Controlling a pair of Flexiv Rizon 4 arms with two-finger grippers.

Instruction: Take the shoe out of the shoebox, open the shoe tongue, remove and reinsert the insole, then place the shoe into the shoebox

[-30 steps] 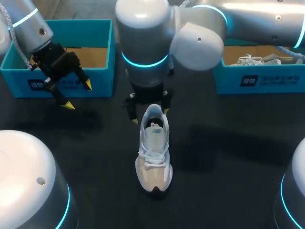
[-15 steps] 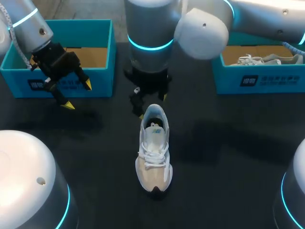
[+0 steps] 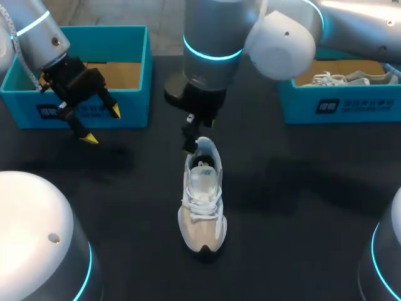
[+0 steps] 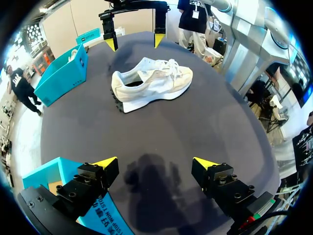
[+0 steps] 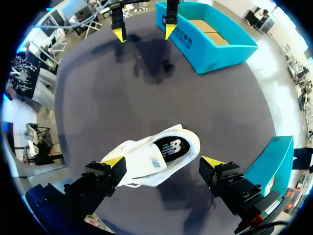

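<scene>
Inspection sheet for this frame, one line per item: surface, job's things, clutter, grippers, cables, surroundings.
surface: dark table, no spills or marks seen.
job's things: white shoe upright on its sole mid-table, out of both boxes, toe toward the robot; left shoebox shows only its cardboard floor; right shoebox holds a second shoe.
clutter: nothing seen.
grippers: left gripper open, over bare table beside the left shoebox; right gripper open, above the shoe's heel, fingers either side, not gripping.
cables: a cable runs along the left arm; nothing seen on the table.
surroundings: nothing seen reaching over the table.
</scene>
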